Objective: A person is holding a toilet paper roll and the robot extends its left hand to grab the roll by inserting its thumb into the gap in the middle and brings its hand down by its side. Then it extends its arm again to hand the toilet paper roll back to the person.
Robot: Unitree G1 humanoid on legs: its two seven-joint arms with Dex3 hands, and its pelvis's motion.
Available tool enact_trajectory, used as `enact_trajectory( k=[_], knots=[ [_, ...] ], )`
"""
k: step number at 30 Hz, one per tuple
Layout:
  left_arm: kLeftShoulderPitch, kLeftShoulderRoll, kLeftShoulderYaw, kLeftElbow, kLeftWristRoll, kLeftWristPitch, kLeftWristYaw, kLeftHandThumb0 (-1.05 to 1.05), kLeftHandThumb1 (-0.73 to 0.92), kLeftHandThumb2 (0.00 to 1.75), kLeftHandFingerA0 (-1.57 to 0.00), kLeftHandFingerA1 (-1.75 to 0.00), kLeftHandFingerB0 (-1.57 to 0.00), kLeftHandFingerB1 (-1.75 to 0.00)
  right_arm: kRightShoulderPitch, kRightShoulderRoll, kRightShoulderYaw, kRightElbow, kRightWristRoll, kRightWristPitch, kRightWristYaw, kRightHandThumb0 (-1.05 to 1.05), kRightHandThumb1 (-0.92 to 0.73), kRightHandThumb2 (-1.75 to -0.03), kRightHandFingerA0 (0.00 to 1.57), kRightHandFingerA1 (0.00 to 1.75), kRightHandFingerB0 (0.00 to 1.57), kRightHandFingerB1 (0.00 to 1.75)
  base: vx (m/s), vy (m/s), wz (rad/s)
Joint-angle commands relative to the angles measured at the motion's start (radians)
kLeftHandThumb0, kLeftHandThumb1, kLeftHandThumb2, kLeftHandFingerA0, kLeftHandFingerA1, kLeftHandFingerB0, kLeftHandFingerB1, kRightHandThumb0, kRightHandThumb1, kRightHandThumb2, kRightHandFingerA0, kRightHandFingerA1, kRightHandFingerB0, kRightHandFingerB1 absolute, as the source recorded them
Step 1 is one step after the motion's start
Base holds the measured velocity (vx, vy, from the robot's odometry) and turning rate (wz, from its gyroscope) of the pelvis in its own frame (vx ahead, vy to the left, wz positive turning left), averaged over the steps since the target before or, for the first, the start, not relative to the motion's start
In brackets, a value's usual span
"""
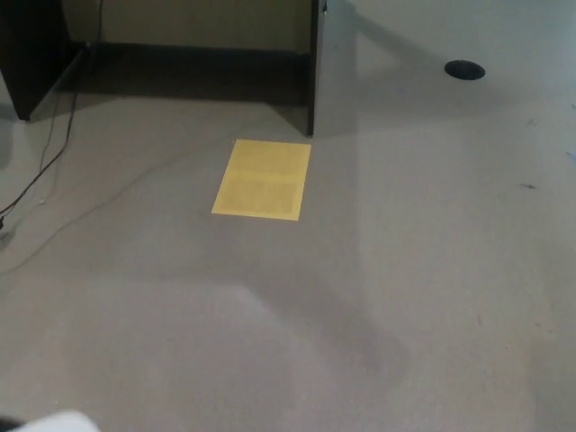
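While neither robot hand shows, the soft white toilet paper roll peeking bottom left looks light, best hooked through its core.

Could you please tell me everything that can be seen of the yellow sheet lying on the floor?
The yellow sheet is a flat rectangle, seemingly paper, lying on the grey floor just in front of a dark furniture panel. Its long sides run away from the camera, slightly skewed. A faint line crosses it about midway, perhaps a fold. Nothing rests on it; any print is too faint to read.
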Motion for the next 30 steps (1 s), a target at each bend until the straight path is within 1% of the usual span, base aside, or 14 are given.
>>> enact_trajectory(
  k=[1, 4, 6, 7, 10, 11, 12, 13, 14, 23, 24, 25, 28, 30],
  knots=[
    [-0.038, 0.125, -0.085, 0.306, 0.158, -0.193, 0.212, -0.15, 0.78, 0.65, -0.79, -1.48, -0.72, -1.31, 0.012, -0.021, -0.013, -0.002, 0.008, 0.010, -0.003, -0.41, -0.53, -0.87, 0.59, 0.72, 0.36, 0.52, 0.00, 0.000, 0.00],
    [-0.051, 0.132, -0.094, 0.351, 0.127, -0.196, 0.189, -0.17, 0.78, 0.69, -0.78, -1.49, -0.73, -1.32, 0.018, -0.023, -0.005, -0.001, -0.001, 0.007, -0.010, -0.42, -0.54, -0.87, 0.51, 0.64, 0.35, 0.51, 0.00, 0.000, 0.00],
    [-0.056, 0.140, -0.107, 0.378, 0.124, -0.203, 0.197, -0.17, 0.80, 0.64, -0.79, -1.45, -0.70, -1.29, 0.017, -0.019, -0.006, 0.003, 0.000, 0.016, -0.006, -0.41, -0.55, -0.85, 0.57, 0.72, 0.35, 0.49, 0.00, 0.000, 0.00],
    [-0.057, 0.144, -0.112, 0.395, 0.114, -0.216, 0.198, -0.16, 0.81, 0.65, -0.79, -1.43, -0.71, -1.26, 0.019, -0.017, -0.007, 0.003, 0.001, 0.013, -0.010, -0.35, -0.68, -0.59, 0.59, 0.64, 0.43, 0.36, 0.00, 0.000, 0.00],
    [-0.050, 0.143, -0.123, 0.419, 0.105, -0.253, 0.213, -0.15, 0.79, 0.66, -0.82, -1.44, -0.73, -1.25, 0.032, -0.017, -0.007, 0.002, 0.001, 0.010, -0.008, -0.33, -0.67, -0.59, 0.60, 0.65, 0.42, 0.36, 0.00, 0.000, 0.00],
    [-0.047, 0.145, -0.128, 0.423, 0.106, -0.257, 0.214, -0.16, 0.80, 0.66, -0.79, -1.44, -0.72, -1.27, 0.036, -0.017, -0.007, 0.001, 0.001, 0.008, -0.008, -0.40, -0.53, -0.85, 0.57, 0.71, 0.36, 0.51, 0.00, 0.000, 0.00],
    [-0.043, 0.148, -0.134, 0.429, 0.109, -0.267, 0.219, -0.17, 0.81, 0.64, -0.78, -1.46, -0.70, -1.31, 0.043, -0.016, -0.007, 0.000, 0.000, 0.002, -0.012, -0.41, -0.53, -0.86, 0.58, 0.72, 0.37, 0.52, 0.00, 0.000, 0.00],
    [-0.043, 0.150, -0.137, 0.434, 0.109, -0.273, 0.224, -0.17, 0.81, 0.64, -0.78, -1.46, -0.70, -1.31, 0.046, -0.016, -0.007, -0.001, 0.000, 0.000, -0.013, -0.41, -0.53, -0.86, 0.58, 0.72, 0.37, 0.52, 0.00, 0.000, 0.00],
    [-0.043, 0.151, -0.143, 0.437, 0.108, -0.269, 0.224, -0.16, 0.81, 0.65, -0.79, -1.44, -0.71, -1.31, 0.050, -0.017, -0.004, -0.002, -0.003, -0.001, -0.014, -0.35, -0.66, -0.60, 0.57, 0.65, 0.43, 0.37, 0.00, 0.000, 0.00],
    [-0.036, 0.137, -0.133, 0.474, 0.075, -0.332, 0.231, -0.12, 0.80, 0.64, -0.78, -1.47, -0.74, -1.28, 0.078, -0.013, -0.014, -0.001, 0.005, 0.001, -0.008, -0.33, -0.69, -0.59, 0.59, 0.67, 0.42, 0.36, 0.00, 0.000, 0.00],
    [-0.037, 0.134, -0.129, 0.474, 0.069, -0.335, 0.229, -0.13, 0.80, 0.63, -0.78, -1.47, -0.73, -1.27, 0.080, -0.013, -0.014, -0.001, 0.005, 0.001, -0.011, -0.40, -0.55, -0.85, 0.58, 0.72, 0.35, 0.50, 0.00, 0.000, 0.00],
    [-0.038, 0.133, -0.127, 0.476, 0.067, -0.340, 0.230, -0.15, 0.77, 0.69, -0.77, -1.49, -0.73, -1.29, 0.082, -0.012, -0.015, -0.001, 0.005, 0.003, -0.014, -0.33, -0.68, -0.59, 0.62, 0.75, 0.42, 0.36, 0.00, 0.000, 0.00],
    [-0.033, 0.131, -0.120, 0.464, 0.064, -0.362, 0.240, -0.14, 0.81, 0.64, -0.82, -1.44, -0.74, -1.25, 0.088, -0.010, -0.015, 0.000, 0.004, 0.003, -0.019, -0.33, -0.68, -0.59, 0.65, 0.78, 0.43, 0.36, 0.00, 0.000, 0.00],
    [-0.032, 0.128, -0.109, 0.454, 0.047, -0.392, 0.227, -0.21, 0.83, 0.64, -0.78, -1.54, -0.65, -1.29, 0.094, -0.009, -0.006, -0.003, -0.006, 0.000, -0.033, -0.34, -0.67, -0.60, 0.62, 0.74, 0.44, 0.37, 0.00, 0.000, 0.00]
  ],
)
